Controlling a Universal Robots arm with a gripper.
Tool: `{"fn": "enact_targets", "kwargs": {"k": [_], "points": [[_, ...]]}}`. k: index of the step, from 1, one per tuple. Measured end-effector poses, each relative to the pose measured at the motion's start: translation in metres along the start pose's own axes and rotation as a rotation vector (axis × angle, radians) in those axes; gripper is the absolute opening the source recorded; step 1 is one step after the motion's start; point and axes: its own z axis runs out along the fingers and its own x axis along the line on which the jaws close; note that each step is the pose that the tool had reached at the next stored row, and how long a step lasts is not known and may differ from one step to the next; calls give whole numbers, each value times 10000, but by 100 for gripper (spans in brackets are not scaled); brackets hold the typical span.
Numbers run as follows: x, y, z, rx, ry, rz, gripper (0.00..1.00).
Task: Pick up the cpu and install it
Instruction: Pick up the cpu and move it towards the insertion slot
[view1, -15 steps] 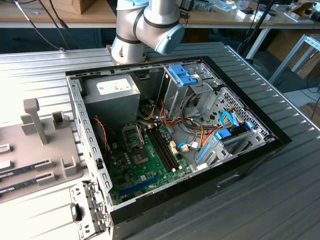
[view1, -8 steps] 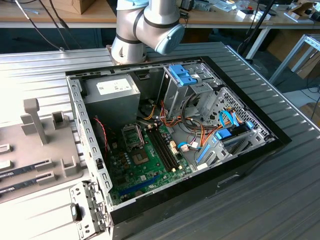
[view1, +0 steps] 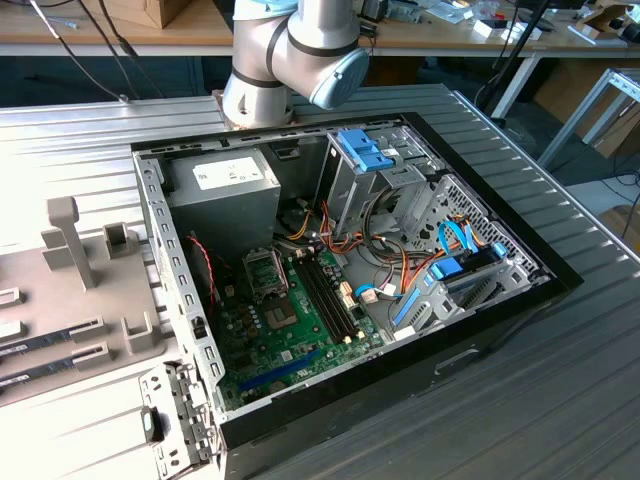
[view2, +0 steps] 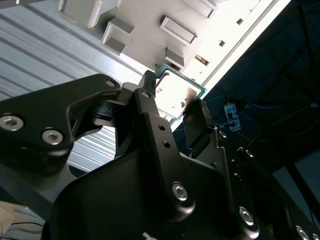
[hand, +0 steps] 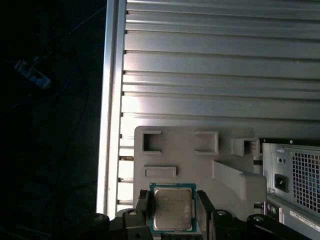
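Observation:
The cpu (hand: 172, 210), a small silver-topped square chip with a thin green rim, sits between my two black fingers (hand: 142, 207) in both wrist views. My gripper (hand: 172, 196) is shut on its two opposite edges and holds it well above the grey fixture tray (hand: 200, 165). In the second wrist view the cpu (view2: 175, 95) shows bright between the tips of the gripper (view2: 175, 91). On the green motherboard in the exterior view, the square socket (view1: 281, 318) lies with its hinged metal frame (view1: 262, 272) raised beside it.
The open computer case (view1: 500, 325) lies on the ribbed metal table (view1: 560, 400), with a grey power-supply box (view1: 222, 185), memory slots (view1: 325, 290) and cable bundles inside. The fixture tray (view1: 60, 300) is at the exterior view's left. The table edge (hand: 112, 100) borders dark floor.

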Motion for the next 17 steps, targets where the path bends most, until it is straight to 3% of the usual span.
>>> {"fn": "enact_targets", "kwargs": {"k": [7, 17], "points": [[-72, -20, 1, 0, 1, 0, 47], [-239, -27, 5, 0, 3, 1, 47]]}}
